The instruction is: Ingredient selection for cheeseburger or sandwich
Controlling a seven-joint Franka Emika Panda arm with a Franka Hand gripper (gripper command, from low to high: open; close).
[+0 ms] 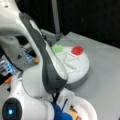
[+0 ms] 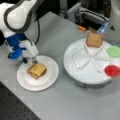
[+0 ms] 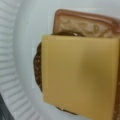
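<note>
On the white plate (image 2: 47, 78) lies a stack: a tan-brown bread slice (image 3: 85, 23) at the bottom, a dark brown patty (image 3: 38, 67) on it, and a yellow cheese square (image 3: 80, 75) on top. In a front view the stack (image 2: 37, 70) sits mid-plate. My gripper (image 2: 30, 60) hangs just above the plate's far left rim, beside the stack, open and holding nothing. Its fingers do not show in the wrist view. A second bread slice (image 2: 94, 40) rests in a far compartment of the round divided tray (image 2: 85, 72).
The tray also holds a green piece (image 2: 114, 51) and a red piece (image 2: 112, 70), both seen in a front view as green (image 1: 58, 49) and red (image 1: 77, 50). The arm's body (image 1: 47, 65) blocks much of that view. Equipment stands behind the tray.
</note>
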